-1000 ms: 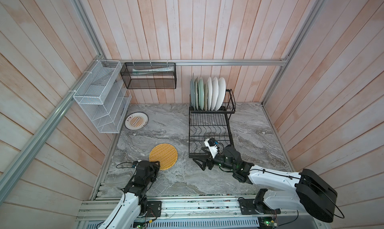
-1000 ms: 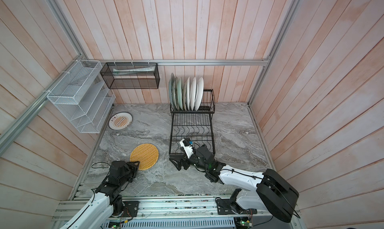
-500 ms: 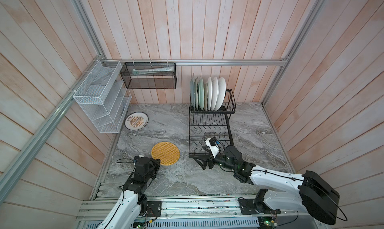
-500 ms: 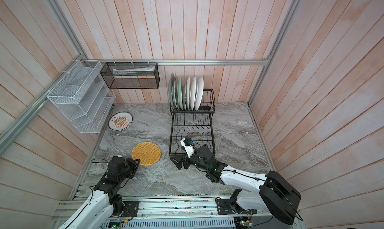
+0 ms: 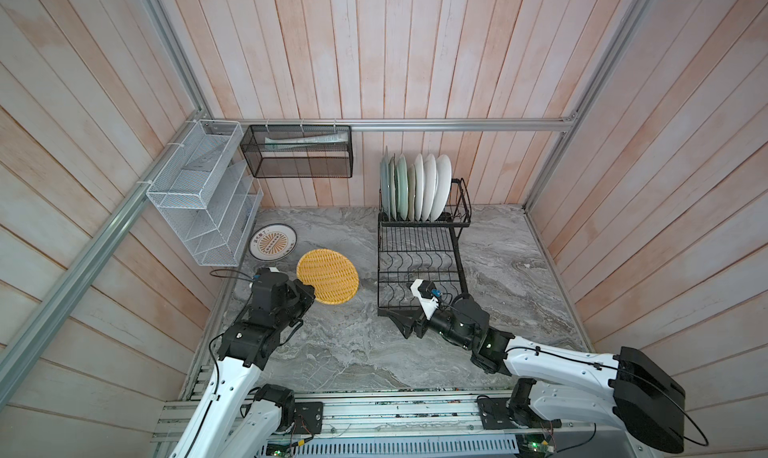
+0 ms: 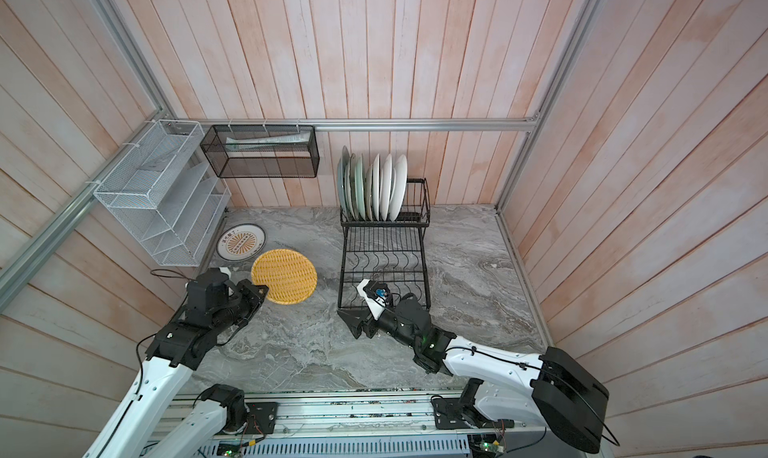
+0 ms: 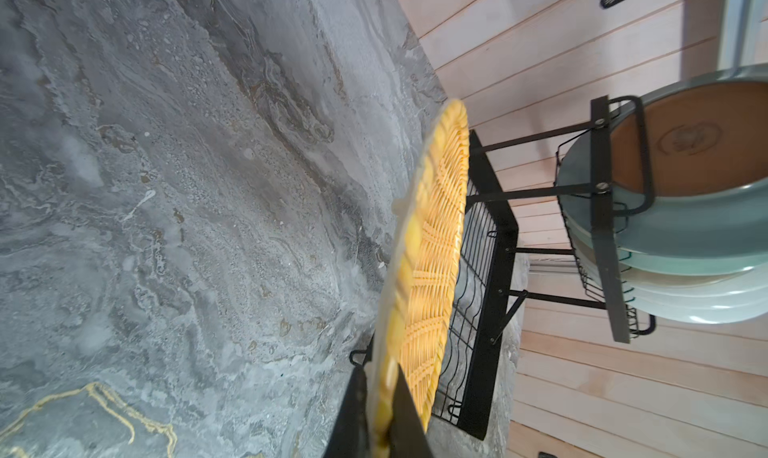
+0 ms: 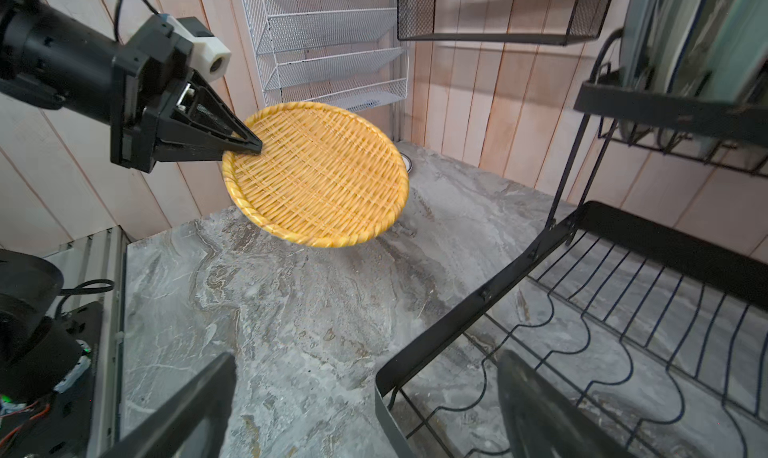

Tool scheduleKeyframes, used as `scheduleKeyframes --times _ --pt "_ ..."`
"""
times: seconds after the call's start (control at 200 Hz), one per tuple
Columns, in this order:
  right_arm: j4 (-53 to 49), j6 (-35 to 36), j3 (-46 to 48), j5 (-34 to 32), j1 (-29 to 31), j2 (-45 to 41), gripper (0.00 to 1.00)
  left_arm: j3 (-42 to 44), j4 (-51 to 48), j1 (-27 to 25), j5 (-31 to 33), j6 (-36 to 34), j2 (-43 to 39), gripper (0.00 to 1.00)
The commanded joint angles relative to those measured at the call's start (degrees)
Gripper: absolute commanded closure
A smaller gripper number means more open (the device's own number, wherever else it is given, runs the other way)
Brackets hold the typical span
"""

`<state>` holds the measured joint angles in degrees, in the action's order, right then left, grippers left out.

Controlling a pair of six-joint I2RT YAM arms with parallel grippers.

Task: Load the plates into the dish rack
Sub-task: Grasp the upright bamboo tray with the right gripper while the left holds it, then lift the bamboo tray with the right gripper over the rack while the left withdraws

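the left gripper (image 8: 253, 146) is squeezed tight on the edge of the yellow plate (image 8: 320, 173). one black finger (image 7: 353, 414) lies on one face of the edge and its twin on the other face, so the edge is pinched between them. the rest of the plate sticks out past the tips, lifted off the table (image 5: 353, 352) and tipped a bit, between the left arm and the dish rack (image 5: 415, 264).

the yellow plate is round and looks woven like a basket, with a twisted rope edge. the table is grey stone with swirls. the dish rack is thin black wire with wavy slots on its low part. up on its high part a row of smooth plates (image 5: 415, 189) stands on edge, teal, pale green and white. a white plate (image 5: 273, 242) with an orange sun lies flat near the back left corner.

the right gripper (image 8: 365, 356) is spread wide and holds nothing, just by the rack's front corner.
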<state>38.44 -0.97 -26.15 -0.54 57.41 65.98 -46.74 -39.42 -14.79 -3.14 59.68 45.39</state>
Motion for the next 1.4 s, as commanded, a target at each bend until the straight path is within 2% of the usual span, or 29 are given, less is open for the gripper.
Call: scheduleKeyframes --times 0.0,0.205,0.33,0.54,0.665,0.94,1.025,1.14,1.255,1.335,1.37,1.395 --pt "4.23 9.86 -0.57 -6.13 2.18 1.58 0.02 -7.2 -6.78 -4.53 5.85 3.4 3.58 1.0" --pt "-0.2 20.23 -6.19 -6.31 5.55 6.39 0.02 -20.12 -14.15 -13.68 13.96 9.37 14.73 1.0" --pt "-1.08 26.06 -9.07 -10.21 7.64 9.92 0.03 -26.01 -16.65 -20.09 18.08 11.65 20.24 1.0" --pt "-2.88 28.73 -14.01 -16.73 8.33 14.75 0.12 -32.4 -20.72 -24.92 20.49 14.97 26.25 1.0" --pt "-4.65 29.19 -16.13 -16.71 8.49 16.66 0.25 -34.37 -22.51 -26.19 21.07 15.81 27.73 1.0" --pt "-6.4 28.39 -18.56 -14.95 8.52 18.24 0.61 -34.31 -22.44 -26.57 20.36 15.95 27.79 1.0" --pt "-6.45 28.31 -19.24 -14.54 8.64 18.82 0.65 -34.01 -22.46 -26.66 20.06 16.07 27.48 1.0" --pt "-6.92 28.46 -20.35 -13.25 8.9 19.58 0.77 -33.24 -21.53 -26.59 19.66 15.91 26.68 1.0" --pt "-7.44 29.25 -21.13 -12.41 9.45 19.98 1.0 -32.19 -20.78 -26.61 19.92 15.27 25.65 1.0" --pt "-7.1 29.17 -20.75 -12.28 9.82 19.51 1.0 -31.13 -19.39 -26.61 19.84 13.56 24.68 0.9" --pt "-6.61 28.72 -20.41 -12.48 9.89 19.1 1.0 -30.51 -18.8 -26.5 19.88 13.16 24.08 0.78" --pt "-6.21 28.43 -20.01 -12.48 9.92 18.66 1.0 -30.15 -18.4 -26.44 20.01 12.6 23.61 0.63"
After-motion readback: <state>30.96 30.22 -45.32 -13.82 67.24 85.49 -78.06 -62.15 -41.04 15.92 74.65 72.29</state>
